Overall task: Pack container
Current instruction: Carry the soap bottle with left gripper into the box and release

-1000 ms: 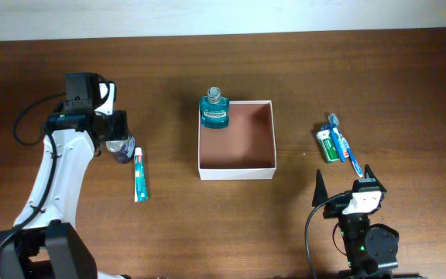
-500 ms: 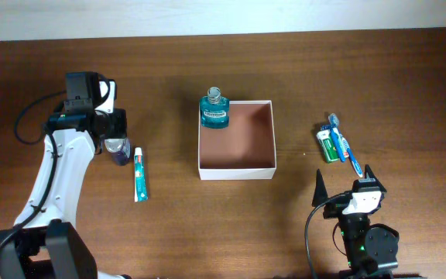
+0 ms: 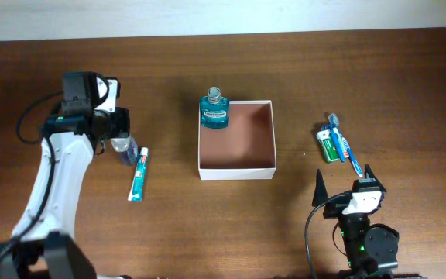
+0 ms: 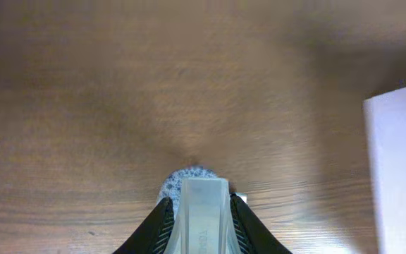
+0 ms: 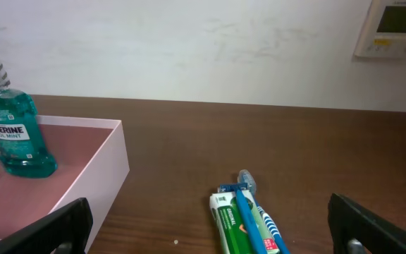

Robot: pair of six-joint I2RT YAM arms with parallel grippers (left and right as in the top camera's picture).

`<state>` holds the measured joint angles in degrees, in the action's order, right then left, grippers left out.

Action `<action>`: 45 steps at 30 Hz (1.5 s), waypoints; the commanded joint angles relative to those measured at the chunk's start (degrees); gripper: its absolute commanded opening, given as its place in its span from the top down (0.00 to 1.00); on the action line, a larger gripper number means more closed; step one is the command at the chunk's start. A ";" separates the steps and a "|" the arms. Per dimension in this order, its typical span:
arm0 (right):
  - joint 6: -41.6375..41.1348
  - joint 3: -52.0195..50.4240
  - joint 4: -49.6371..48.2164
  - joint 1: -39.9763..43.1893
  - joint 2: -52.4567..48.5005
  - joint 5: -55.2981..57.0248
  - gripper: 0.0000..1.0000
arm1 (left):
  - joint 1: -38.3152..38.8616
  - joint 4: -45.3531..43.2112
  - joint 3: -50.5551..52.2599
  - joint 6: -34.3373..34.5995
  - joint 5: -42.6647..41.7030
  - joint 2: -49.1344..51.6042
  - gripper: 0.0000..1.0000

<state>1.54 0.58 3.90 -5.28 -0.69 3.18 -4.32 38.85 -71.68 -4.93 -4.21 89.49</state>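
The container (image 3: 236, 173), a square white-walled box with a reddish-brown inside, sits mid-table; its white wall (image 4: 400, 169) shows at the right of the left wrist view. A teal mouthwash bottle (image 3: 214, 111) stands in its far left corner. My left gripper (image 3: 120, 144) is shut on a small translucent bottle (image 4: 201, 212) with a speckled bluish end, well left of the container. A white and teal toothpaste tube (image 3: 137, 175) lies beside it, tilted. My right gripper (image 3: 344, 175) stands open near the front edge, with nothing between its fingers.
A green toothpaste box (image 3: 327, 145), a blue toothbrush (image 3: 347, 151) and a blue razor (image 5: 244, 212) lie together right of the container, just beyond the right gripper (image 5: 208, 204). The container wall (image 5: 108, 169) and the mouthwash (image 5: 16, 127) show at the left there.
My left gripper has closed on the small translucent bottle and shifted it slightly. The toothpaste tube beside it has been nudged and now lies tilted. The right arm has not moved.
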 commanded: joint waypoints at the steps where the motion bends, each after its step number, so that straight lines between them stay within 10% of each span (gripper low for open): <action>1: -0.04 -0.26 0.44 0.48 0.37 0.31 0.01 | -0.17 -0.92 -2.86 2.34 -5.60 -9.53 0.74; 13: -0.04 -0.26 0.44 0.48 0.37 0.31 0.01 | 13.14 -2.45 -2.84 8.61 -9.46 -22.12 0.78; 24: -0.04 -0.26 0.44 0.48 0.37 0.31 0.01 | 30.64 -10.01 -2.84 14.80 2.91 -12.57 0.79; 45: -0.04 -0.26 0.44 0.48 0.37 0.31 0.01 | 37.83 -15.32 -2.84 22.27 22.95 0.79 0.84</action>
<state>1.54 0.58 3.90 -5.28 -0.69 3.18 33.23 24.56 -72.64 16.16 15.29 88.73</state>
